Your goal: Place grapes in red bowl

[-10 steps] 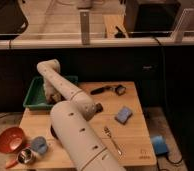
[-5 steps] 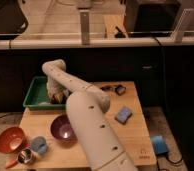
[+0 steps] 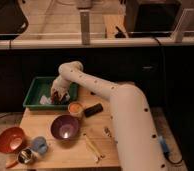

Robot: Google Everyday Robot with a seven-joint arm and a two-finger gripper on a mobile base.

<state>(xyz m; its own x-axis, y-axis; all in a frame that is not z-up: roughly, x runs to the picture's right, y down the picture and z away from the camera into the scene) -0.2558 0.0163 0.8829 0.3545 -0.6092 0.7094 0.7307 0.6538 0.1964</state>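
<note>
Gripper (image 3: 56,95) was down in green tray (image 3: 34,93), at grapes (image 3: 55,94).
Jaw state: cannot tell. Red bowl (image 3: 10,139) sat well apart, front-left.

Gripper (image 3: 56,96) blurred over the green tray (image 3: 36,88); grapes indistinct.

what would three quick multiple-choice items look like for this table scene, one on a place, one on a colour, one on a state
1. Where is the gripper?
A. over the green rectangular tray
B. inside the round purple bowl
C. above the round orange-red bowl

2. What colour is the bowl nearest the small orange cup?
A. red
B. purple
C. green

3. What does the orange-red bowl hold?
A. grapes
B. a cup
C. nothing visible

Answers:
1. A, the arm ends in the tray beside dark red grapes.
2. B, the purple bowl sits just below the cup.
3. C, its smooth inside shows bare.
</note>
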